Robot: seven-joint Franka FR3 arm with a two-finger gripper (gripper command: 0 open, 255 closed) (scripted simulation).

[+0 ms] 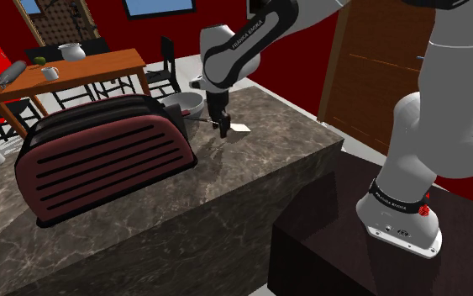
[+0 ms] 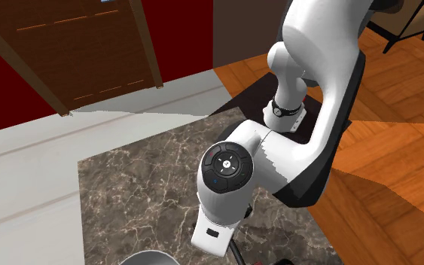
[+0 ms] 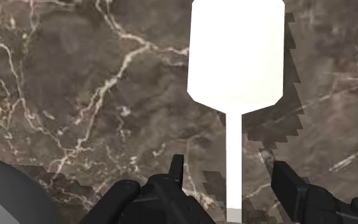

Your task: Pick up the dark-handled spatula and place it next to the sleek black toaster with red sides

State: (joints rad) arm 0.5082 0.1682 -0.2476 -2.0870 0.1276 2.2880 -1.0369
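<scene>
The spatula lies on the dark marble counter (image 1: 251, 168). Its white blade (image 1: 240, 127) points toward the shoulder view's right, and its thin dark handle (image 1: 199, 122) runs back toward the toaster. In the wrist view the blade (image 3: 236, 51) is large, and its white neck (image 3: 234, 159) passes between my fingers. My gripper (image 1: 223, 126) (image 3: 231, 184) is open and straddles the neck, with a gap on each side. The toaster (image 1: 108, 160), with dark red sides and a black top, stands on the counter just to the shoulder view's left of the gripper.
A grey bowl (image 1: 186, 104) (image 3: 6, 197) sits on the counter behind the toaster, close to the handle end. The counter's edge drops off toward my dark stand (image 1: 377, 244). Behind are a wooden dining table (image 1: 75, 71), chairs and a wooden door (image 1: 377, 76).
</scene>
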